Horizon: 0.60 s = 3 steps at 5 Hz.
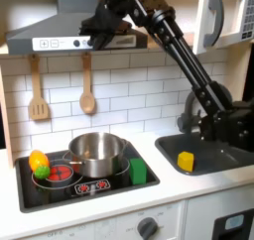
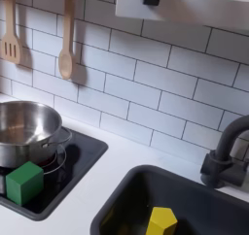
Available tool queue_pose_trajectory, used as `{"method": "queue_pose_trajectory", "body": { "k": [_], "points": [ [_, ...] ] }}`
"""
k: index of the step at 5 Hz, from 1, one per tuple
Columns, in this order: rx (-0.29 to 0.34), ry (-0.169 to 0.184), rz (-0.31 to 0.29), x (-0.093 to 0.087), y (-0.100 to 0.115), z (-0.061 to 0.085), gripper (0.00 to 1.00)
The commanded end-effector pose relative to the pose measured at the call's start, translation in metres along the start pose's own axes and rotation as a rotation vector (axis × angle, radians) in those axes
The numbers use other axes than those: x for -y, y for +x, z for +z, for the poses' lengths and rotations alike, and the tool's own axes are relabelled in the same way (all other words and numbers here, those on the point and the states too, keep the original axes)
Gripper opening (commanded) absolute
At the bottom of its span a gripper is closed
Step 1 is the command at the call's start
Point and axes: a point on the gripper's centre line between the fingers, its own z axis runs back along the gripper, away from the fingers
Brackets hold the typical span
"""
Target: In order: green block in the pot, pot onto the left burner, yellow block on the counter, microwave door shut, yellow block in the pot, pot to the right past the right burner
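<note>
- Your pot (image 1: 96,152) is sitting empty on the stove, the green block (image 1: 138,171) lying just right of it in the first exterior view.
- The yellow block (image 2: 161,221) is resting inside the sink (image 2: 131,195).
- Your gripper (image 1: 96,28) is hanging high by the hood; I cannot tell whether its claw is apart or together.

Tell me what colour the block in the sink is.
Yellow. The block in the sink shows best in the first exterior view.

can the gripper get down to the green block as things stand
Probably yes. The gripper hangs high by the hood; the green block sits uncovered on the stove beside the pot, nothing above it.
</note>
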Motion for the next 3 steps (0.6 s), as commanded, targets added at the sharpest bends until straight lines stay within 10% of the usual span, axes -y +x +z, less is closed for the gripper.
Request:
{"method": "queue_pose_trajectory", "body": {
  "k": [1, 3],
  "points": [
    [0.001, -0.003, -0.002, 0.002, 0.001, -0.001, 0.0],
    [-0.012, -0.003, -0.008, 0.001, -0.001, -0.014, 0.0]
  ]
}}
